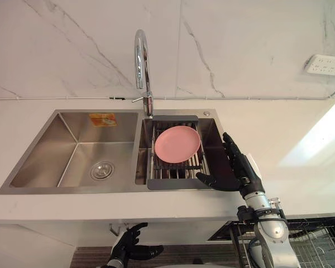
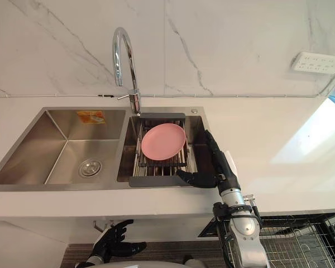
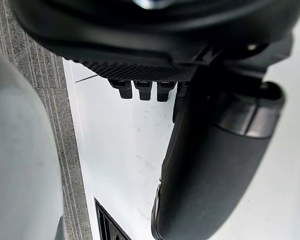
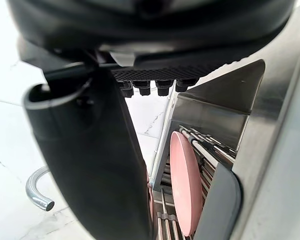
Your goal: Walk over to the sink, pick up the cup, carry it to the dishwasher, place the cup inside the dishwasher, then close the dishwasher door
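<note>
Fingers (image 1: 229,146) of right hand (image 1: 240,170) are sticking out straight, holding nothing, hovering at 4 o'clock of round pink plate (image 1: 177,144); plate is lying in dark slatted rack (image 1: 173,182) over stainless steel double sink (image 1: 50,162); left hand (image 1: 125,243) is hanging at 7 o'clock, fingers relaxed, empty; cup's place: cannot tell.

Silver-grey arm (image 1: 274,237); dark left hand (image 1: 127,244), right hand (image 1: 234,166); white back-of-hand cover (image 1: 251,163).

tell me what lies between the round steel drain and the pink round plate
The steel divider wall, then the left edge of the dark-framed wire rack; the left eye view shows both.
</note>
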### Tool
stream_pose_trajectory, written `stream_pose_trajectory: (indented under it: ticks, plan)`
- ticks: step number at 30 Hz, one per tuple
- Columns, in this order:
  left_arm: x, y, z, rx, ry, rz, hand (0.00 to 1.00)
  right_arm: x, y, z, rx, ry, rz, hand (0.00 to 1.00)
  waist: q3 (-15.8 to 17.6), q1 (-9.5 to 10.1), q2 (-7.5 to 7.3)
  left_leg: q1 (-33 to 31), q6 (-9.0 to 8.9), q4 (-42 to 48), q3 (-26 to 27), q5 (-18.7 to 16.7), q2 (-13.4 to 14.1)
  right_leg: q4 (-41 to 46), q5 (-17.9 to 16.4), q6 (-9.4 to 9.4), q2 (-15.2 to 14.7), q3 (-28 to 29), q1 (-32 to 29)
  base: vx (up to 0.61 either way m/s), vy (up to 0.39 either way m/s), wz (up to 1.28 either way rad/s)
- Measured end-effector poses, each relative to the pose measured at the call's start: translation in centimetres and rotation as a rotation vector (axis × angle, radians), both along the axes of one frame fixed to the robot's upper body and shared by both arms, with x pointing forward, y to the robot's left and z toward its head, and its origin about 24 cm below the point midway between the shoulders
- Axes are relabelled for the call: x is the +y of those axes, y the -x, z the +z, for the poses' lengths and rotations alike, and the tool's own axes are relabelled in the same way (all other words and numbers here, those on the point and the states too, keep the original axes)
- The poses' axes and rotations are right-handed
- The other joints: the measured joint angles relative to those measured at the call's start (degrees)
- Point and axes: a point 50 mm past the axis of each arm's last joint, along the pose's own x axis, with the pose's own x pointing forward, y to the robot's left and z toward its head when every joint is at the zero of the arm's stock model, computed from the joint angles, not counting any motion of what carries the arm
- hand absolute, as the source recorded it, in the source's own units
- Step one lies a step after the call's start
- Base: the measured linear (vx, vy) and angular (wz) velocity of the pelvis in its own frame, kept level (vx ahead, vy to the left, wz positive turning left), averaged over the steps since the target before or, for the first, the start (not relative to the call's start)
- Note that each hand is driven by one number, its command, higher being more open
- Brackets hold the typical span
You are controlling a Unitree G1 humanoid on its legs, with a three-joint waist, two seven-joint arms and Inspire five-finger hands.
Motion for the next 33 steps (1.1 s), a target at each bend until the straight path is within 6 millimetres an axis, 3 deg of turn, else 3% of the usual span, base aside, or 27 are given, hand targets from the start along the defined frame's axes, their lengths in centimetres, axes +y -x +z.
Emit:
stream_pose_trajectory:
  ticks: [9, 16, 24, 33]
  plan:
    - [0.4, 0.7, -0.1, -0.005, 0.008, 0.038, 1.00, -0.8, 0.0, 0.5, -0.061, -0.009, -0.149, 1.00, -0.8, -0.88, 0.26, -2.3, -1.24, -0.3, 4.6, -0.2, 1.4, -6.3, 3.2, -0.27, 0.3, -2.1, 0.9, 0.01, -0.012, 0.03]
    - [0.4, 1.2, -0.4, 0.011, 0.019, 0.061, 1.00, -1.4, -1.1, 2.1, -0.148, 0.081, -0.174, 1.00, -1.1, -0.79, 0.66, -1.6, -1.99, -0.7, 4.2, 0.2, 2.1, -6.3, 3.2, -0.32, 0.8, -3.3, 1.5, 0.00, -0.034, 0.06]
    - [0.5, 1.2, -0.6, 0.027, 0.016, 0.057, 1.00, -1.4, -1.7, 2.7, -0.144, 0.308, -0.066, 1.00, -2.2, -0.75, 0.40, -1.0, -2.13, -2.2, 4.2, 0.9, 2.0, -6.4, 2.6, 0.02, 0.8, -4.3, 1.8, -0.05, -0.022, 0.04]
    - [0.5, 1.1, -0.6, 0.026, 0.017, 0.049, 1.00, -0.8, -3.8, 3.3, -0.159, 0.564, 0.022, 1.00, -2.2, -0.58, 0.27, -0.5, -1.89, -2.7, 3.6, 1.6, 2.1, -6.4, 2.7, -0.22, 0.8, -5.4, 2.1, -0.02, -0.021, 0.04]
